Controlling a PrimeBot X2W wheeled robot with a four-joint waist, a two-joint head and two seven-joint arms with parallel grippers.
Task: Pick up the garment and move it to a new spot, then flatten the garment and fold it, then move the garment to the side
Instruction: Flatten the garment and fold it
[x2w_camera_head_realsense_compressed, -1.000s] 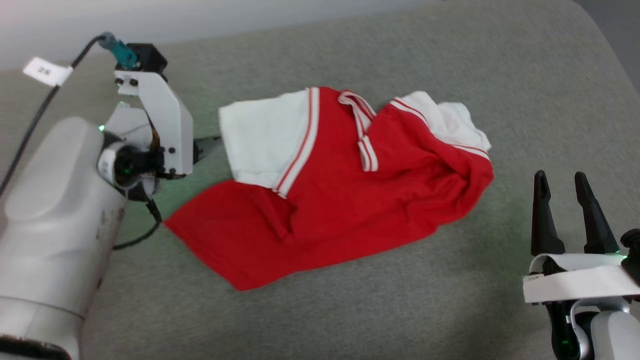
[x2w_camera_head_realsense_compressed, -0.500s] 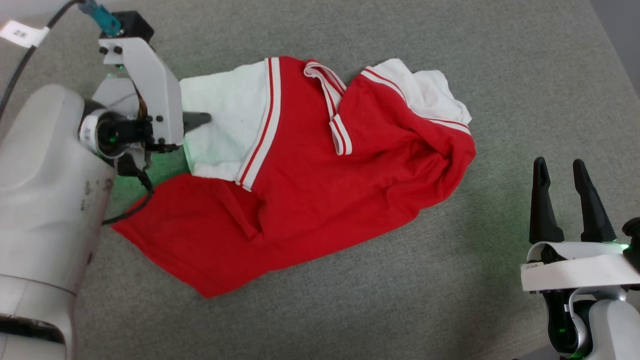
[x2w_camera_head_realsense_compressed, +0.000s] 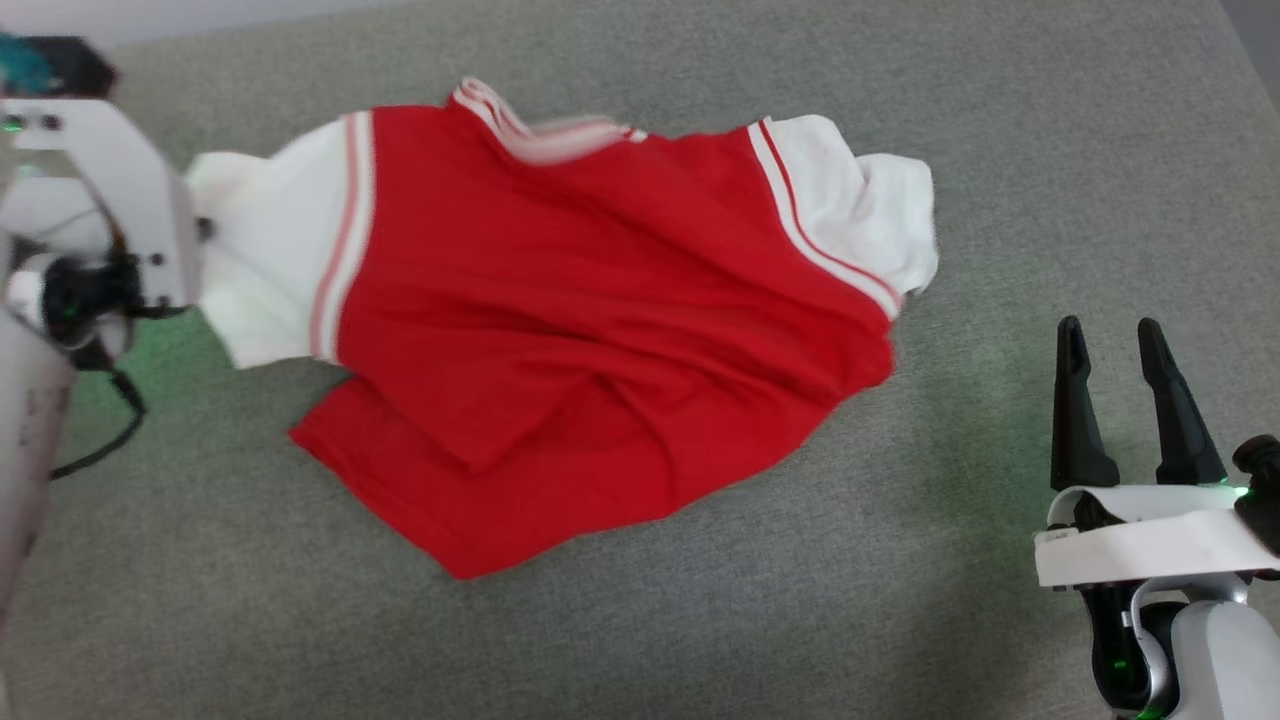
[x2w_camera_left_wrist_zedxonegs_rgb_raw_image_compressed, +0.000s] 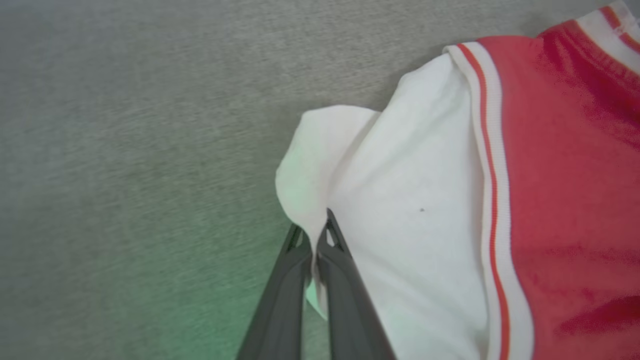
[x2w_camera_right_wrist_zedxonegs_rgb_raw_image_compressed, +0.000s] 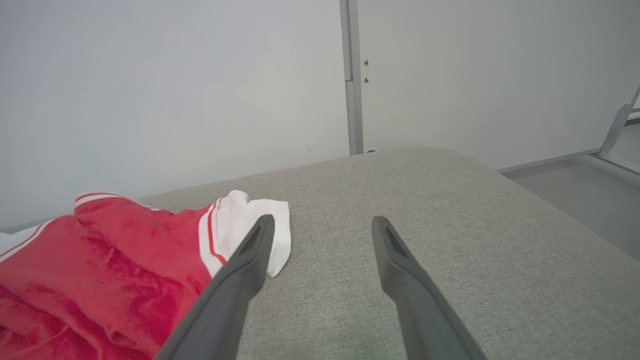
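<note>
While between left jaws, garment sleeve (x2w_camera_left_wrist_zedxonegs_rgb_raw_image_compressed: 400, 200)

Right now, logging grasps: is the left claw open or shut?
Shut: the left claw pinches the white sleeve of the bright red soft-knit T-shirt.

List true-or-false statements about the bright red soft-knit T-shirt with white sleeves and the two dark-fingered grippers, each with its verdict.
1. The left gripper is shut on a white sleeve of the bright red soft-knit T-shirt. True.
2. The right gripper grips the other sleeve. False: it is open, apart from the T-shirt.
3. The T-shirt's body lies on a grey woven-fabric surface. True.
4. The T-shirt is folded into a neat square. False: it is spread out and rumpled.
</note>
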